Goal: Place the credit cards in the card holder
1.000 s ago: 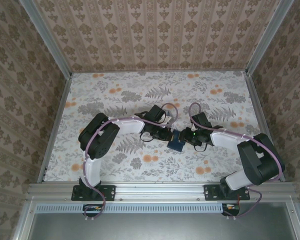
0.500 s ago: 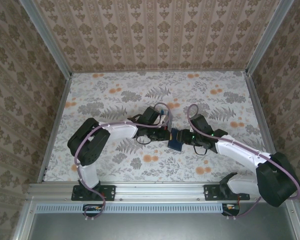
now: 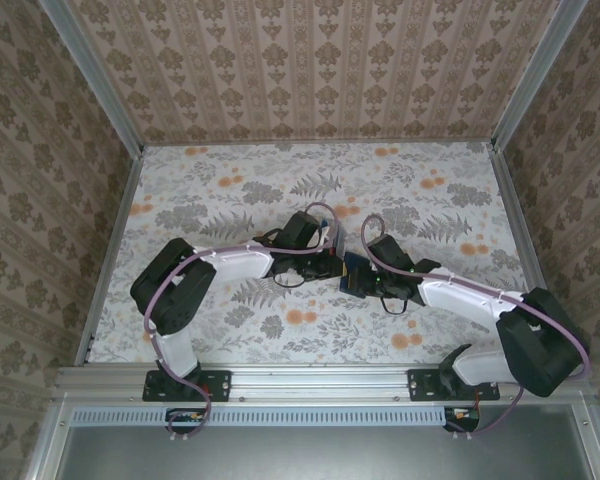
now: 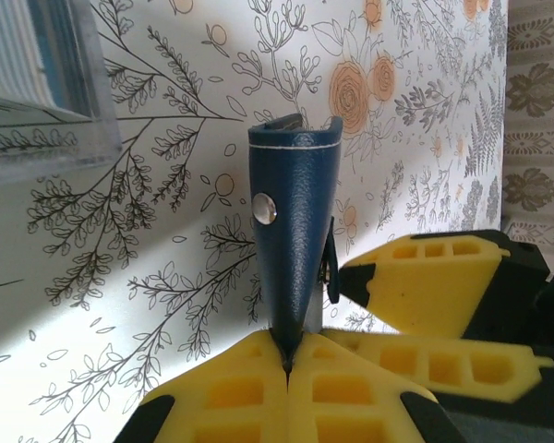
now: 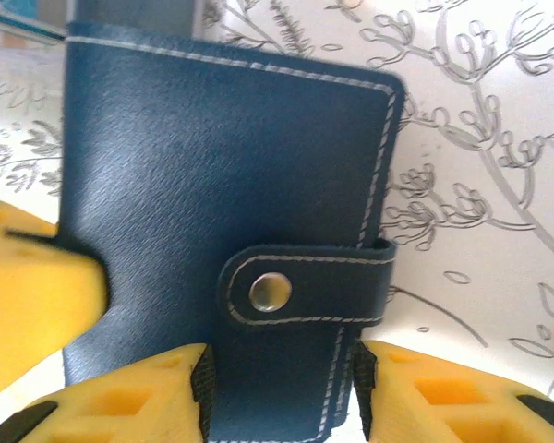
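The card holder (image 3: 352, 272) is a dark navy wallet with white stitching and a snapped strap, held above the middle of the table. My left gripper (image 3: 337, 267) is shut on its lower edge, so it stands edge-on from the jaws (image 4: 286, 355) in the left wrist view (image 4: 291, 221). My right gripper (image 3: 370, 280) faces the strap side (image 5: 222, 157). It is open (image 5: 282, 392), its pads on either side of the part below the strap. In the left wrist view its yellow fingers (image 4: 425, 286) lie right of the holder. I cannot make out any credit cards.
A clear plastic block (image 4: 37, 83) with blue and pale stripes stands on the flowered table (image 3: 230, 190) just beyond the holder. Patterned walls close the table on three sides. A metal rail (image 3: 320, 380) carries both arm bases at the near edge.
Both arms have risen and the right wrist has slid left against the holder. The holder has shifted slightly away from the bases and stays in the left gripper.
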You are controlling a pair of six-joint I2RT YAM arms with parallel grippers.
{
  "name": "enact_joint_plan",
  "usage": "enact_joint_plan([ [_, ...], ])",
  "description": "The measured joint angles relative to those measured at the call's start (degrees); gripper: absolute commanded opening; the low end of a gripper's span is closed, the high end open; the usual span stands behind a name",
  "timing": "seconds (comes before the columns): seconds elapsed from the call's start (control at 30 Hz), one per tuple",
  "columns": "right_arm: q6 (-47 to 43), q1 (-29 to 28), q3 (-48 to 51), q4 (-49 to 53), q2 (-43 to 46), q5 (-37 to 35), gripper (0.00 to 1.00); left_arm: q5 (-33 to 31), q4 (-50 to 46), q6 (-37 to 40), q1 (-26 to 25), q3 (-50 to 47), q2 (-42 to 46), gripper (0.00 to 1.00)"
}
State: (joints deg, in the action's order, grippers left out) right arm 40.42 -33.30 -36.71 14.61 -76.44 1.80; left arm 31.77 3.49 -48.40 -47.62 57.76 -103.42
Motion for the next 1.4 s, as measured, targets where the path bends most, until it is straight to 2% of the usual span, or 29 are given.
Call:
enact_joint_plan([
  [0.4, -2.99, -0.13, -2.78, 2.36, -0.96, -4.46, 0.44, -0.02, 1.31, -0.07, -0.28, -0.37, 0.00, 0.00],
  [0.6, -4.48, -0.15, -3.80, 2.08, -4.04, -4.94, 0.35, -0.02, 1.31, -0.07, -0.31, -0.39, 0.00, 0.00],
  [0.7, -4.83, -0.55, -3.82, 1.33, -4.94, -4.96, 0.24, -0.09, 1.33, -0.07, -0.31, -0.57, 0.00, 0.00],
  [0.77, -4.87, -0.72, -3.82, 0.87, -4.92, -4.96, 0.22, -0.09, 1.68, -0.11, -0.31, -0.92, 0.00, 0.00],
  [0.97, -5.92, -0.76, -3.17, -0.31, -4.28, -4.66, 0.06, -0.17, 3.15, -0.72, -0.31, -1.86, 0.00, 0.00],
  [1.17, -6.01, -0.70, -1.75, -0.39, -1.57, -5.64, 0.00, -0.61, 2.84, -0.63, -0.31, -2.67, 0.02, 0.00],
  [1.33, -6.01, 0.11, 0.17, -0.31, 0.76, -5.27, 0.00, -2.69, 2.27, -0.22, -0.31, -7.21, 0.26, 0.00],
  [1.4, -5.99, 0.50, 1.46, -1.01, 1.51, -3.52, 0.00, -3.06, 2.32, -0.02, -0.28, -9.16, 0.44, 0.07],
])
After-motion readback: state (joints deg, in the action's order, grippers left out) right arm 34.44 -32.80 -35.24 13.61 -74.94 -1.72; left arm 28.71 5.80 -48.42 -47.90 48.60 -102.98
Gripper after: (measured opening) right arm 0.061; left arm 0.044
